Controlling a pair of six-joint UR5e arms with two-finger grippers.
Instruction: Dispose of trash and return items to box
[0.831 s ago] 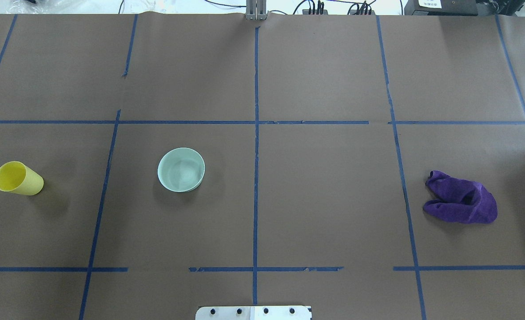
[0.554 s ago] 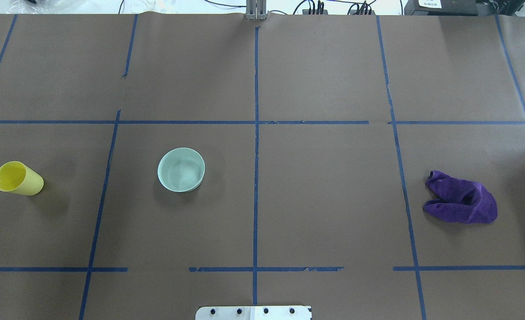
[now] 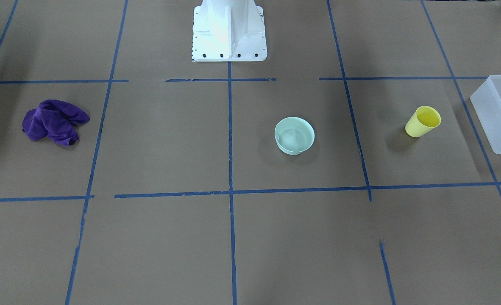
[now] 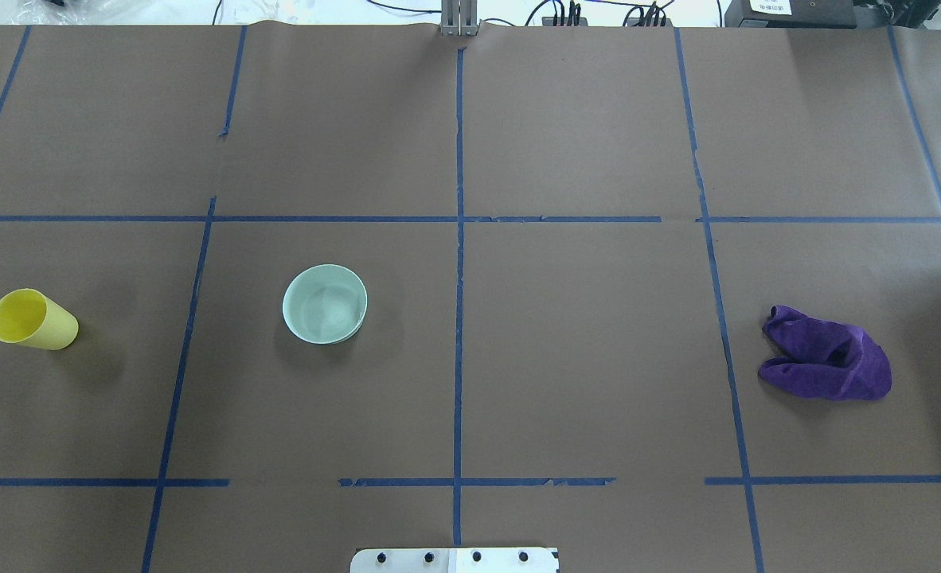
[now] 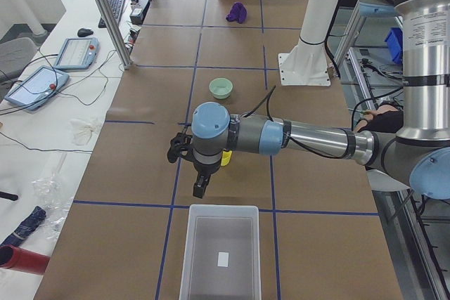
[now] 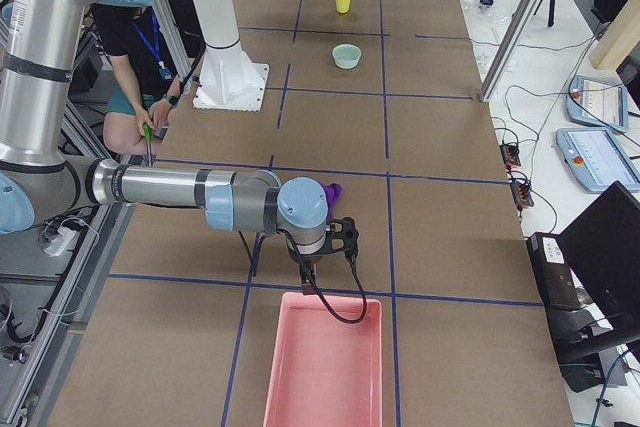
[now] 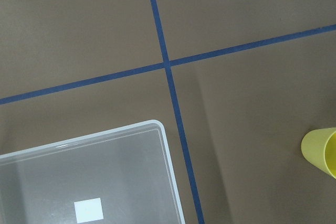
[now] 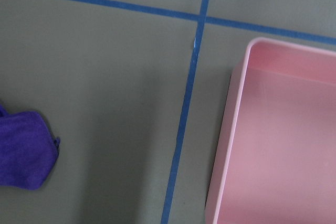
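Across the bench (image 3: 148, 254) in the front-facing view, the small yellow plastic tumbler cup (image 3: 422, 122) stands upright near the translucent frosted-white rectangular plastic bin (image 3: 488, 125), not touching it. The shallow pale mint-green round bowl (image 3: 294, 135) sits nearer the centre, and a crumpled purple cloth (image 3: 53, 121) lies far off on my right side.

Overhead, cup, bowl and cloth lie in one row, well apart.

From the left end, my left gripper (image 5: 200, 189) hangs above the bench near the bin; I cannot tell whether it is spread or pressed together.

From the right end, my right gripper (image 6: 308, 272) hangs just beside a pink rectangular plastic tray (image 6: 325, 367), its state equally unclear.

My left wrist camera shows the bin's corner and the cup's edge; my right shows the tray's corner and the cloth.
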